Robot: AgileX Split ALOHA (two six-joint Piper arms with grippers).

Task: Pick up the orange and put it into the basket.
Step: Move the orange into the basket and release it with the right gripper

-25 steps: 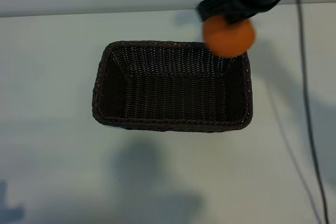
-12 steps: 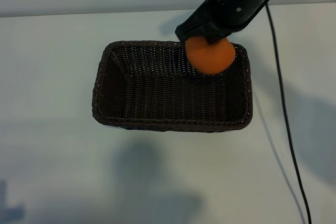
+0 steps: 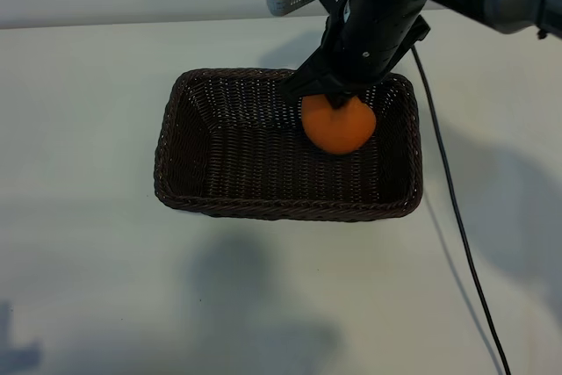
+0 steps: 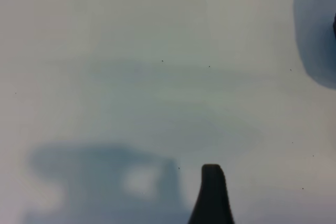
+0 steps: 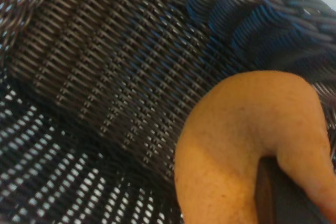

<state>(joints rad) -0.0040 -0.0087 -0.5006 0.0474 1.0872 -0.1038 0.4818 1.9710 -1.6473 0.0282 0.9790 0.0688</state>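
The orange (image 3: 338,127) hangs inside the dark brown wicker basket (image 3: 180,98), near its far right corner, pinched from above by my right gripper (image 3: 335,99), which is shut on it. In the right wrist view the orange (image 5: 236,140) fills the near corner with one dark finger (image 5: 278,198) pressing a dent into it, and the basket's woven wall (image 5: 131,51) lies just behind. Whether the fruit touches the basket floor I cannot tell. One dark fingertip (image 4: 211,192) of my left gripper shows over bare white table in the left wrist view; that arm is outside the exterior view.
The basket stands in the middle of a white table (image 3: 88,261). A black cable (image 3: 448,199) trails from the right arm down across the table on the right of the basket. Shadows lie on the table in front of the basket.
My right gripper has carried the orange from above the basket's far right corner leftward and down, over the rim, to inside the basket. The basket has not moved.
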